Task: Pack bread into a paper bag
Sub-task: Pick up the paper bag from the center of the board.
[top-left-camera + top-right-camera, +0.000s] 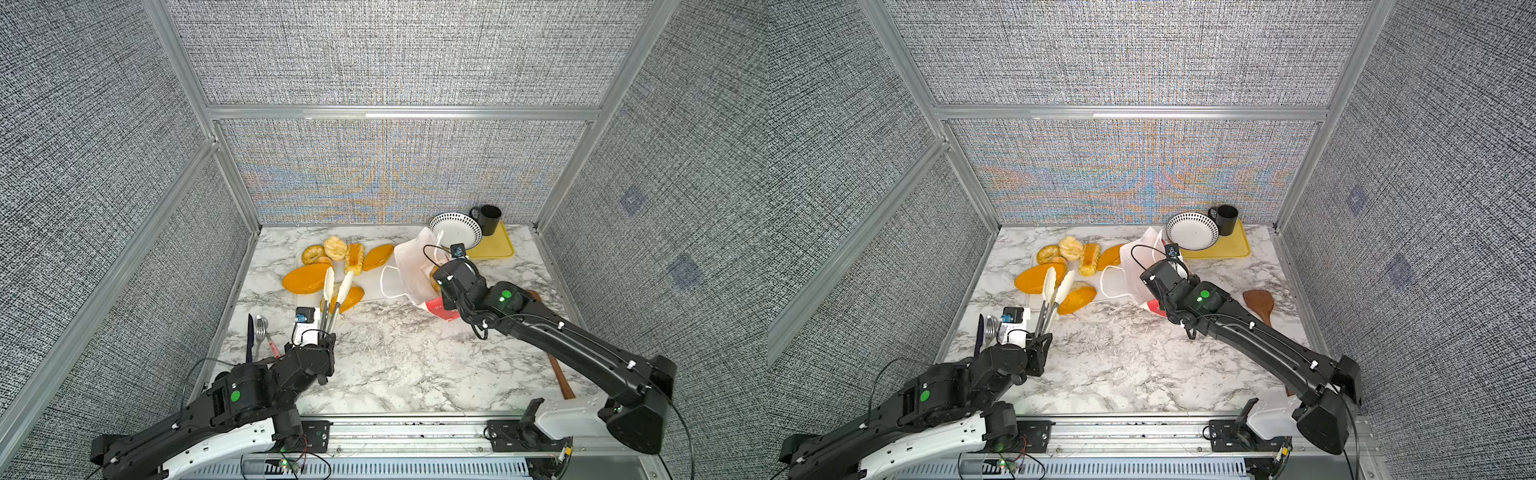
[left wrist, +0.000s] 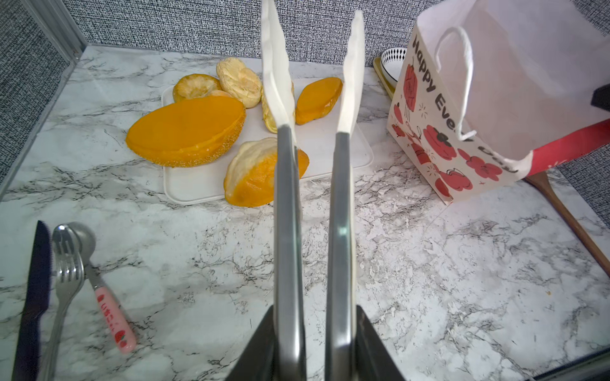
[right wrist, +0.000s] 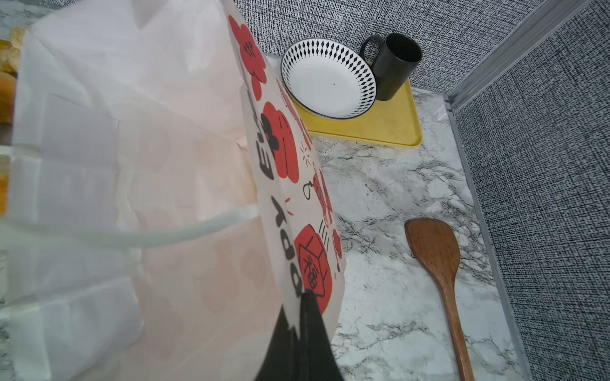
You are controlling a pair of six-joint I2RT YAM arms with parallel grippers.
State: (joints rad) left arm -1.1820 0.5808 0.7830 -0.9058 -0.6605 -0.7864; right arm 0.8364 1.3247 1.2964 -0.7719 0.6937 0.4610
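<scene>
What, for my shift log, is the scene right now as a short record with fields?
left gripper: closed on metal tongs with white tips; tips apart, nothing between them
right gripper: pinching a wall of the red-and-white printed paper bag; bag tilted, mouth open
still to pack: golden-orange bread loaves and rolls on a flat white tray
idle items: black mug, patterned white plate, wooden spatula

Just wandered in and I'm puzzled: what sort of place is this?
Probably a robot test booth mocked up as a kitchen: grey fabric walls, a marble-look countertop, bread and cutlery.
</scene>
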